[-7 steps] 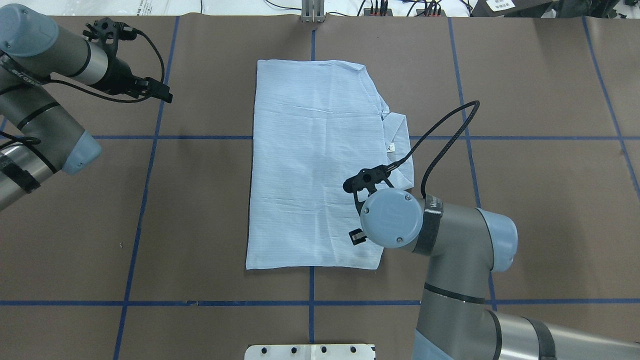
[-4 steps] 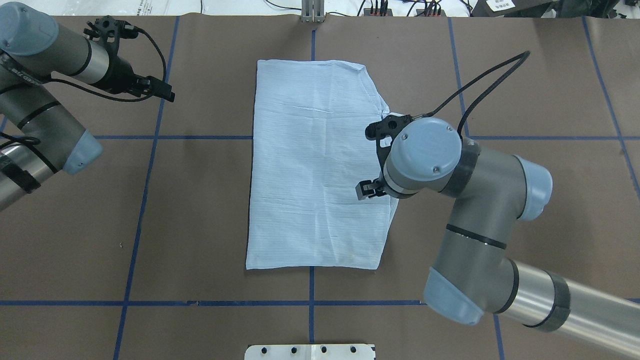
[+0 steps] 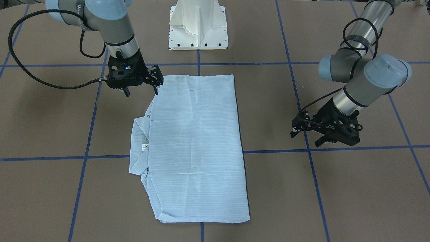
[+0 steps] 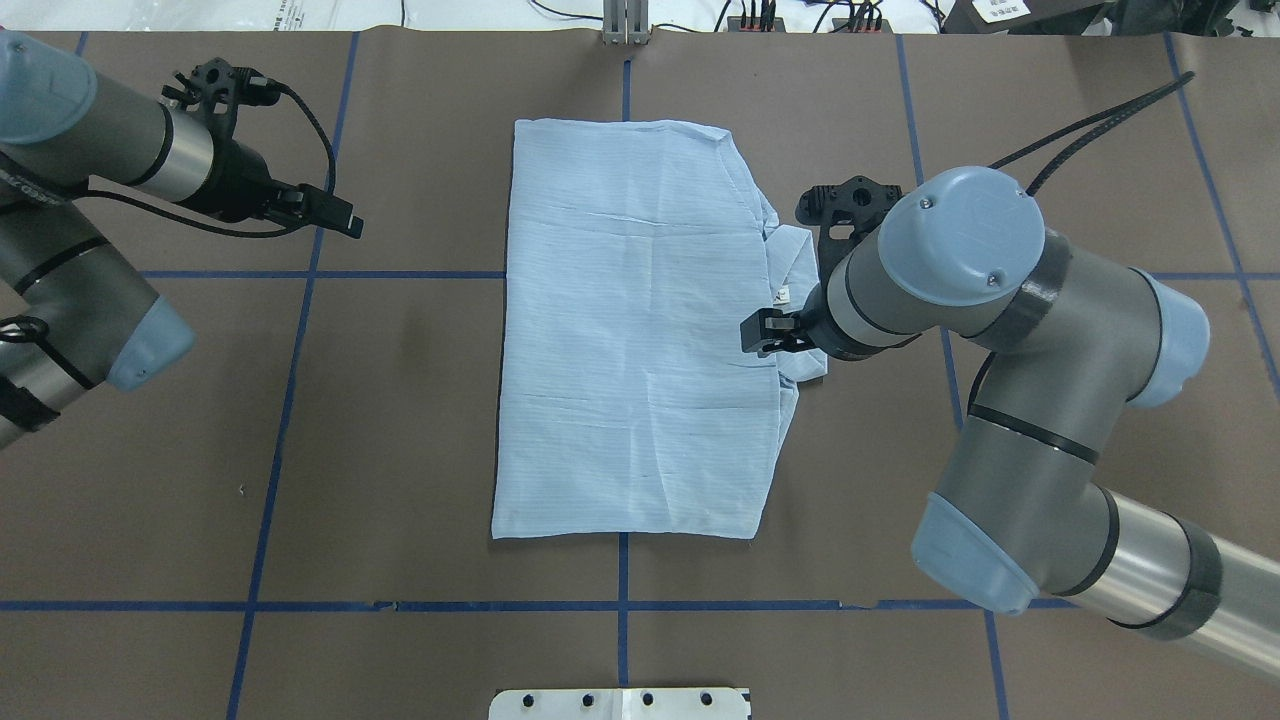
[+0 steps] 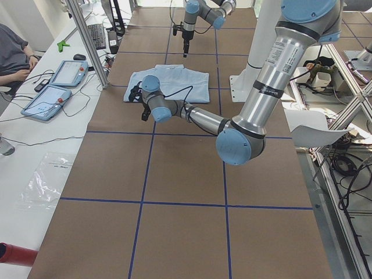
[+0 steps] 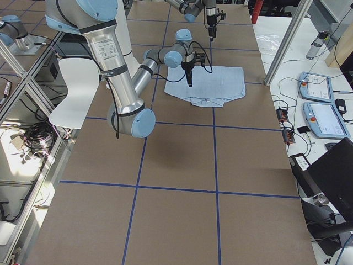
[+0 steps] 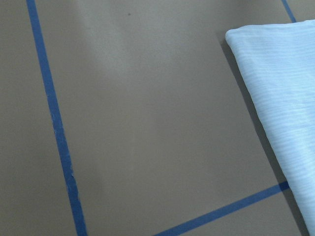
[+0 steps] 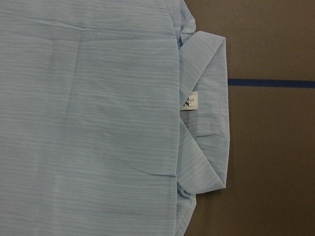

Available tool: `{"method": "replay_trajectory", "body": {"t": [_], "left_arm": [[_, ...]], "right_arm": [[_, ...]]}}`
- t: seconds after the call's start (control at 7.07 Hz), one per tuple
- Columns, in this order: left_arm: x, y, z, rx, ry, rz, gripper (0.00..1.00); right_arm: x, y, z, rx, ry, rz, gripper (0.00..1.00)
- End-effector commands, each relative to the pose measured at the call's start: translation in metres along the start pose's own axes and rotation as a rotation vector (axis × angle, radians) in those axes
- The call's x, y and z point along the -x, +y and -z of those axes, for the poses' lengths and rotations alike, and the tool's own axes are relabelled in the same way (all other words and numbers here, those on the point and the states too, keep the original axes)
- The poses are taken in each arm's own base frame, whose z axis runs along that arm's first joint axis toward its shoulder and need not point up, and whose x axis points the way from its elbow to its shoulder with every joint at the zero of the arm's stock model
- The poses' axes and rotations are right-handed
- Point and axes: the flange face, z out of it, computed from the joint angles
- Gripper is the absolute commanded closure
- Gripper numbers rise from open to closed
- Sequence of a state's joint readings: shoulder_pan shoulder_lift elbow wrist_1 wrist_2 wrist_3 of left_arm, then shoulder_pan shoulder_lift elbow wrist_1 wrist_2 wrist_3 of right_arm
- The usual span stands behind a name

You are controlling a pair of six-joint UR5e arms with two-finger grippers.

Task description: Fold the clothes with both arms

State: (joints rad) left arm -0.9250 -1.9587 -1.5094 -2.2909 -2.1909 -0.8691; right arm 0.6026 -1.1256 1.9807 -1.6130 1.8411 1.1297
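A pale blue shirt (image 4: 630, 330) lies flat at the middle of the brown table (image 4: 400, 450), already folded to a tidy rectangle. Its long axis runs straight away from the robot, and the collar (image 4: 800, 270) sticks out past the long edge on the robot's right.

The right gripper (image 3: 141, 90) hangs above that collar edge with its jaws spread wide and nothing between them. Its wrist camera looks straight down on the collar and its small white label (image 8: 192, 101), so the cloth lies directly beneath it and stretches off toward the robot's left.

The left gripper (image 3: 305, 138) hovers over bare table, well apart from the opposite long edge. Its jaws also look parted and empty, and only one corner of the shirt shows in its wrist view.

The right arm is plainly the nearer of the two. A further fold would likely bring one short end over the other along the long axis — each gripper taking a corner on its own side. For that the left arm must first close the gap to its edge.
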Motion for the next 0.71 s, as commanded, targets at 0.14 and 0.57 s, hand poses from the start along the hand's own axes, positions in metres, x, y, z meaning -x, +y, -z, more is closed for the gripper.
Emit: {"method": "replay_trajectory", "body": {"t": [0.14, 0.57], "left_arm": [[-0.058, 0.041, -0.01, 0.021, 0.056, 0.104, 0.0], [-0.053, 0.069, -0.021, 0.015, 0.019, 0.116, 0.0]], "right_arm": [[-0.006, 0.004, 0.003, -0.001, -0.005, -0.027, 0.0], [-0.006, 0.004, 0.003, -0.001, -0.005, -0.027, 0.0]]}}
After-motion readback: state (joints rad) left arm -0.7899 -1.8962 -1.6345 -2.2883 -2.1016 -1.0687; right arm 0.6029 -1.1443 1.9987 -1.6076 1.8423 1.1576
